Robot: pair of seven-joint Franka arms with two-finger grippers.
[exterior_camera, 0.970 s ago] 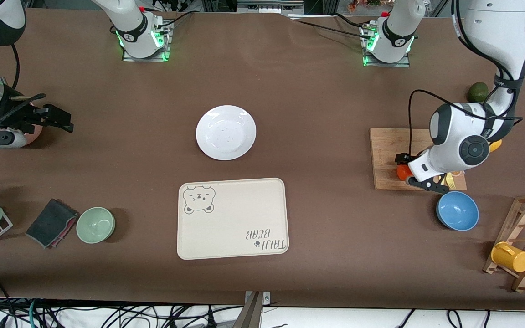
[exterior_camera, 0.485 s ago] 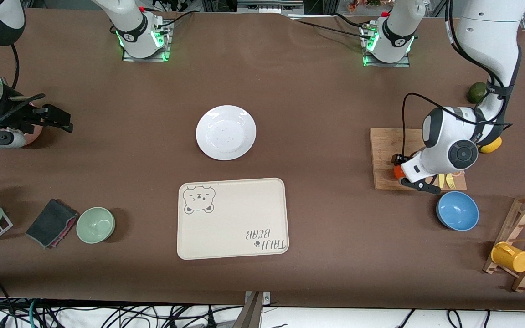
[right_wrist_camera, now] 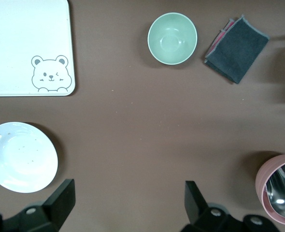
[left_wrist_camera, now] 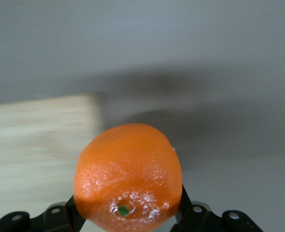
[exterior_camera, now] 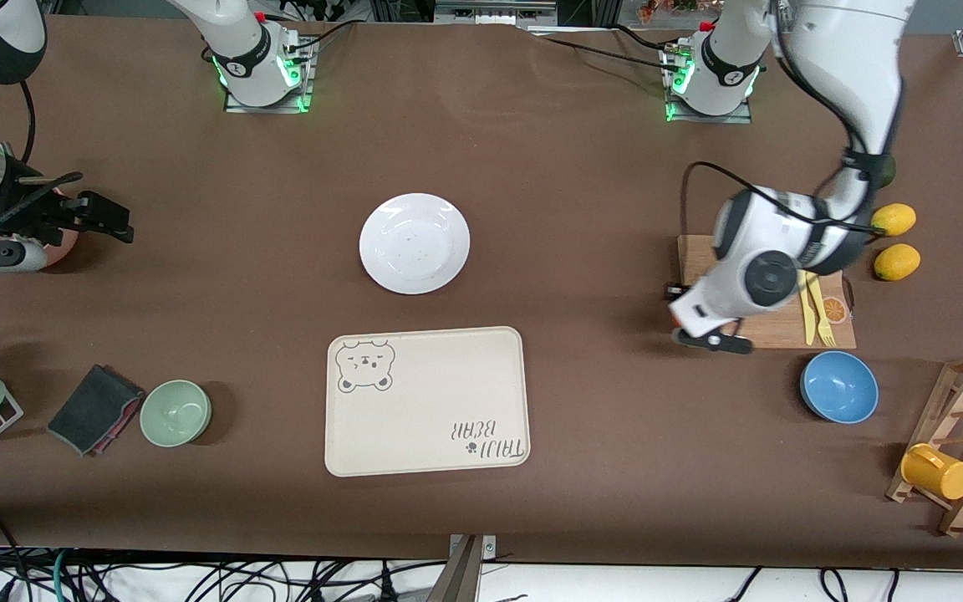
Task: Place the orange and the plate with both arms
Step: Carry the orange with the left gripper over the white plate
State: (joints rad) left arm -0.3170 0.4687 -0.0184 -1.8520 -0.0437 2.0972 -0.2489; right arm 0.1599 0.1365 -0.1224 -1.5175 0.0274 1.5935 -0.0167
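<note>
**Orange lifted in left hand; plate alone at mid-table**

The brown table (exterior_camera: 582, 192) carries everything. Largest on it is the cream bear tray (exterior_camera: 427, 401), lying at 6 o'clock from the plate (exterior_camera: 415, 243) and nearer the front camera. The plate, round, white and bare, sits flat near the table's middle, apart from the tray.

Toward the left arm's end lies the wooden cutting board (exterior_camera: 782, 334), with a yellow knife and fork (exterior_camera: 818, 308) and an orange-slice picture (exterior_camera: 835, 310) on it. The left hand (exterior_camera: 703, 322) hangs over the board's edge that faces the table's middle, its fingers pinching the orange (left_wrist_camera: 128, 176) from both sides; the fruit is clear of the board, and in the front view the arm hides it. The blue bowl (exterior_camera: 839, 386) stands at 5 o'clock from the board, and two lemons (exterior_camera: 895, 241) at its 2 o'clock. A wooden rack (exterior_camera: 962, 443) with a yellow mug (exterior_camera: 937, 472) is at the table's corner.

Toward the right arm's end, the right hand (right_wrist_camera: 128, 200) waits with its fingers (right_wrist_camera: 60, 200) spread wide, over bare table beside a pink cup (right_wrist_camera: 277, 188) holding a metal spoon. Nearer the front camera sit the green bowl (exterior_camera: 175, 412) and, just beside it, a folded dark cloth (exterior_camera: 95, 409).
</note>
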